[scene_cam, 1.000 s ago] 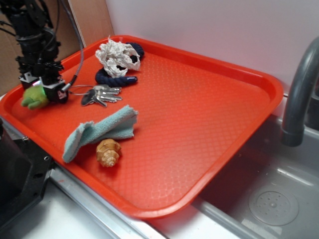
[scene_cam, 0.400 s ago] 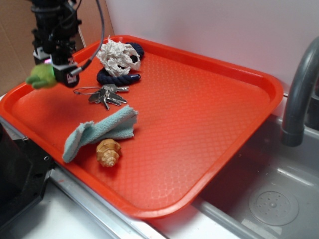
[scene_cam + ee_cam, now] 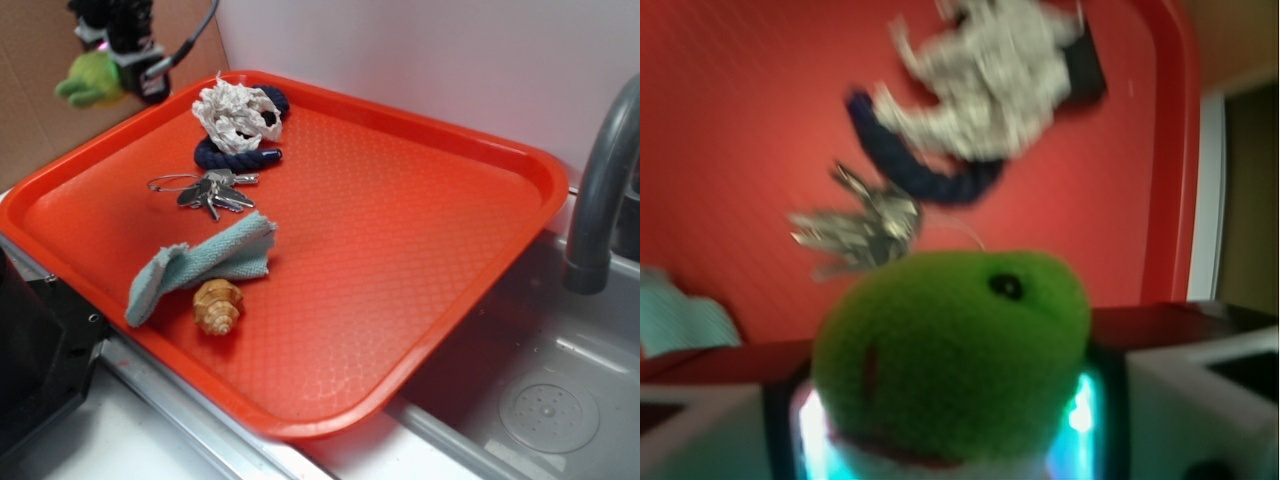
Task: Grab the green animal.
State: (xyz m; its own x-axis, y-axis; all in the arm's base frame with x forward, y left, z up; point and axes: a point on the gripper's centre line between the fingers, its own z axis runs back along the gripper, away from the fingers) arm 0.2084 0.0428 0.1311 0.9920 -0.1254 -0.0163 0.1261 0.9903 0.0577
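One gripper point(image 3: 118, 62) is clamped on the green animal point(image 3: 90, 78), high above the tray point(image 3: 420, 250).

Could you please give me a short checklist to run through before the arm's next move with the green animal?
1. Hold on the green animal: ok. The gripper has its jaws shut on it, and it fills the wrist view between them.
2. Toy clear of the tray: ok. It hangs in the air above the tray's far left rim.
3. Nothing else caught in the hold: ok. The keys, teal cloth and seashell lie loose on the tray.
4. Depth of the hold: cannot tell. The wrist view is blurred.
5. Cable near the gripper: cannot tell whether it might snag.
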